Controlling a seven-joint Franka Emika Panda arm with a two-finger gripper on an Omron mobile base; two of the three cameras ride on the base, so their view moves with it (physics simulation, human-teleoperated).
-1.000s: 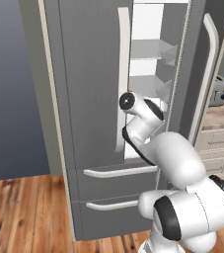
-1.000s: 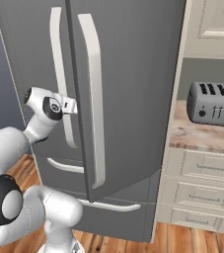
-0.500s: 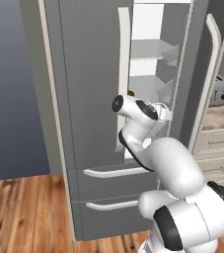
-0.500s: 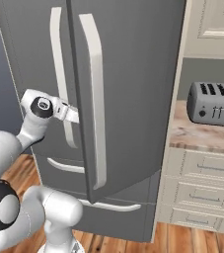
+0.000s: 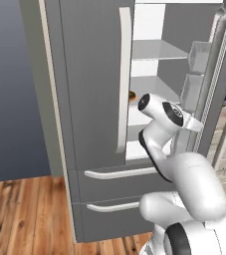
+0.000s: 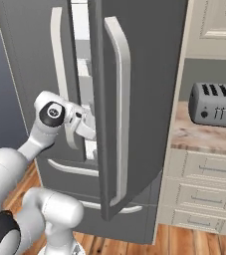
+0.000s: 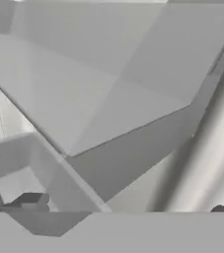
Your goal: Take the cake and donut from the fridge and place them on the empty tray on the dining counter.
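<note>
The grey fridge [image 5: 89, 99] stands right in front of me, its left door shut and its right door [image 6: 144, 99] swung out. White shelves [image 5: 152, 50] show in the gap. A small brown edge [image 5: 132, 95] peeks from behind the left door's handle on a middle shelf; I cannot tell whether it is the donut. The cake is hidden. The tray and the dining counter are out of view. My gripper [image 6: 87, 130] reaches into the gap between the doors, close to the right door's inner bins [image 5: 196, 57]. Its fingertips [image 7: 32, 200] stand wide apart, open, with nothing between them.
A grey toaster [image 6: 218, 103] sits on a marble counter [image 6: 204, 137] right of the fridge, above cream drawers [image 6: 204, 172]. The open right door juts toward my base. Two drawer handles [image 5: 119, 173] run below the doors. Wood floor [image 5: 25, 214] lies at the left.
The right door has swung wider open. My hand has moved right, from the left door's edge into the gap. The gripper stays open.
</note>
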